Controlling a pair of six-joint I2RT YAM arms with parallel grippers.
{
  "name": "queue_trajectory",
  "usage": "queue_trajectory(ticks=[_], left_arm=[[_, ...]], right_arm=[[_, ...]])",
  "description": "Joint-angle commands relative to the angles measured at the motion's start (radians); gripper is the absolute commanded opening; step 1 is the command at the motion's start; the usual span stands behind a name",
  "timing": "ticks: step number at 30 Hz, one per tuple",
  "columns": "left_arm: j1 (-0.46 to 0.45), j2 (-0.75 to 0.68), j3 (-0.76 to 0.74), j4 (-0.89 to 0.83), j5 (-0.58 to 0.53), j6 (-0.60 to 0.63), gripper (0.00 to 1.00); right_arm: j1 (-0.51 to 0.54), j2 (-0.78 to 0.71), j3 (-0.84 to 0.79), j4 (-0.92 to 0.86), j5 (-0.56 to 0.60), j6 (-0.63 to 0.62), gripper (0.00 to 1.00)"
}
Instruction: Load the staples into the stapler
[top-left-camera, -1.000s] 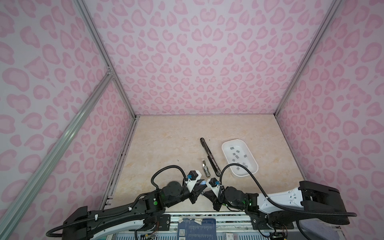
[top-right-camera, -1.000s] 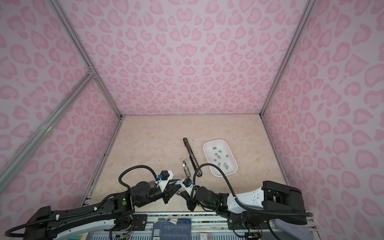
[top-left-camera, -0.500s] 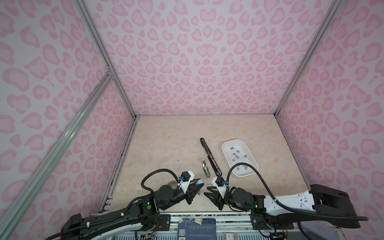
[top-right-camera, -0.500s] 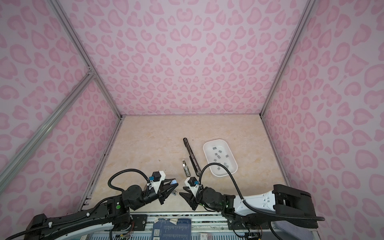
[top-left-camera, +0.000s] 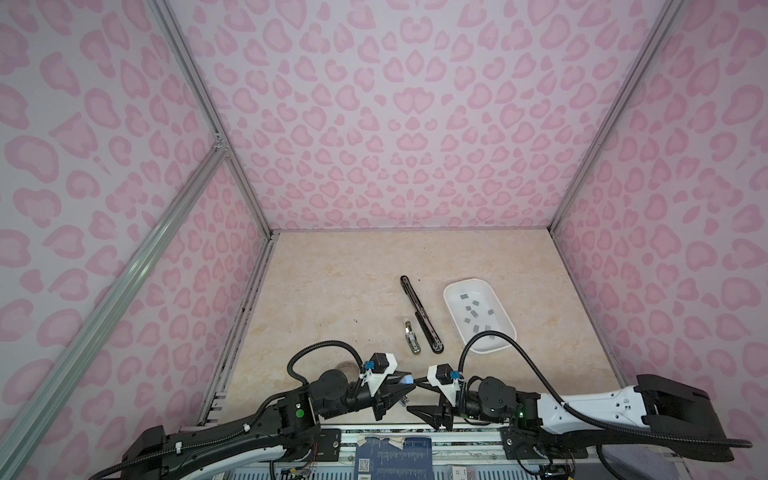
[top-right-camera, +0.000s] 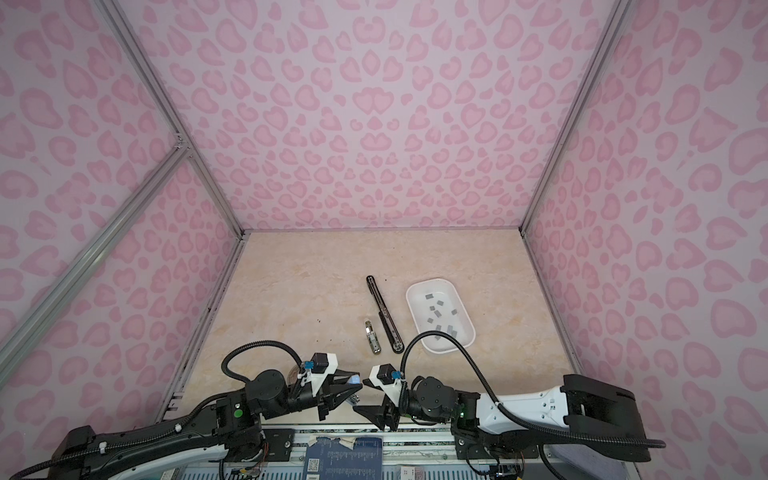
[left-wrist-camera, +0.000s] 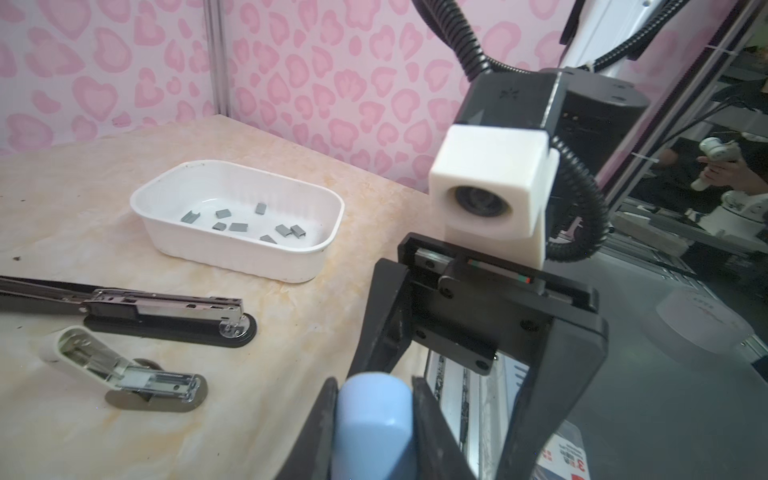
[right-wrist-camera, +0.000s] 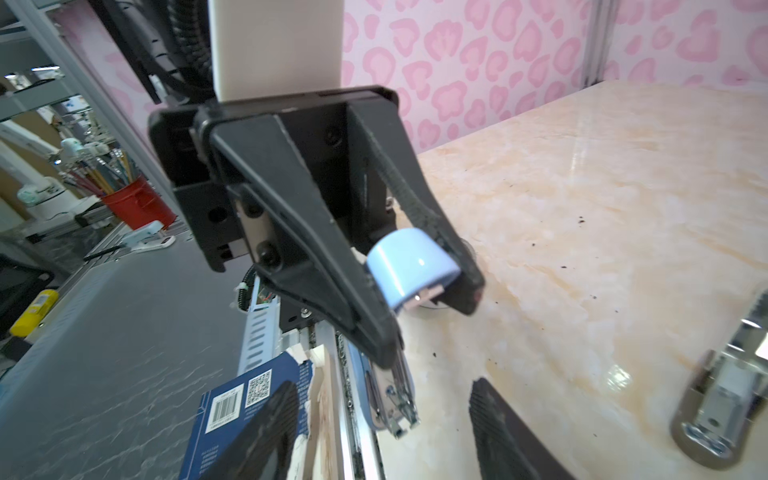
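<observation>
Blue stapler (left-wrist-camera: 374, 419) is pinched between the pressed-in fingers of the left gripper (top-left-camera: 405, 383) at the near edge of the table (top-left-camera: 332, 291), just left of centre. Farther back, a small pale stapler (top-left-camera: 411, 337) is laid open just beside a long black stapler (top-left-camera: 419, 313), which is also folded open. Facing the left gripper from close by, the right gripper (top-left-camera: 413, 395) is seen with its fingers spread and nothing between them. Farther right, the staples (left-wrist-camera: 238, 227) are scattered loose inside a white tray (left-wrist-camera: 232, 255) near the black stapler.
</observation>
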Motion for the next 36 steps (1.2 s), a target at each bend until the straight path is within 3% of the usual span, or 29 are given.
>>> queue_trajectory(ticks=[1,12,24,31,32,34,36], left_arm=[[-0.001,-0.003,-0.01,0.079,0.078,0.021,0.04],[-0.001,-0.04,-0.022,0.08,0.13,0.025,0.04],[-0.001,-0.057,-0.031,0.081,0.135,0.025,0.04],[-0.001,-0.069,-0.03,0.071,0.131,0.02,0.04],[-0.001,-0.075,-0.029,0.066,0.128,0.02,0.07],[0.0,-0.09,-0.027,0.048,0.099,0.017,0.29],[-0.001,-0.116,-0.026,0.013,0.039,0.008,0.58]], right_arm=[[0.014,0.039,0.011,0.099,-0.084,-0.035,0.68],[0.018,0.179,0.084,0.166,-0.111,-0.026,0.62],[0.018,0.232,0.103,0.182,-0.113,-0.012,0.29],[0.018,0.228,0.109,0.148,-0.078,-0.005,0.2],[0.017,0.221,0.109,0.136,-0.065,-0.004,0.19],[0.018,0.205,0.112,0.1,-0.03,0.0,0.18],[0.018,0.184,0.131,0.01,0.055,0.018,0.17]])
